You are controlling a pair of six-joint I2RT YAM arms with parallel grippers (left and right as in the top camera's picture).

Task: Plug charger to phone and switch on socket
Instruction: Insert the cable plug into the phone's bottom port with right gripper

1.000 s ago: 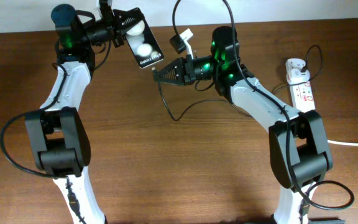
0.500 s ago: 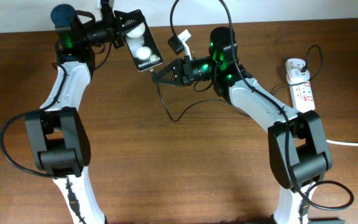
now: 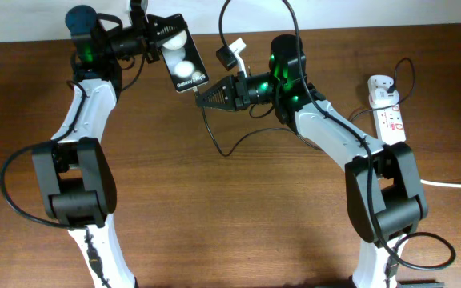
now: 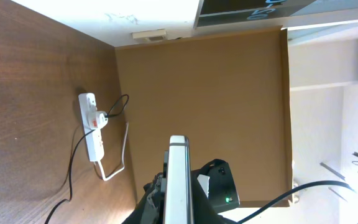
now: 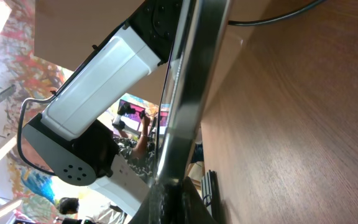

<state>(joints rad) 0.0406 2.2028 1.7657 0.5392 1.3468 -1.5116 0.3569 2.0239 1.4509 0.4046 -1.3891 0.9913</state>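
The phone (image 3: 180, 54), a black glossy slab with two white glare spots and white lettering, is held up off the table by my left gripper (image 3: 152, 36), which is shut on its far end. In the left wrist view the phone (image 4: 178, 180) shows edge-on. My right gripper (image 3: 202, 98) is shut on the plug tip of the charger cable (image 3: 213, 128) and presses it against the phone's lower end; in the right wrist view the phone's edge (image 5: 182, 93) runs right up to the fingers (image 5: 166, 190). The white socket strip (image 3: 389, 112) lies at the far right, with the adapter (image 3: 381, 85) plugged in.
The thin black cable loops over the table between the arms and passes beneath the right arm to the adapter. The thick white cord (image 3: 454, 185) leaves the strip to the right. The strip also shows in the left wrist view (image 4: 93, 127).
The phone and the right gripper have shifted slightly left and closer together over the last second; the plug tip now meets the phone's end. Since half a second ago nothing visibly moves.
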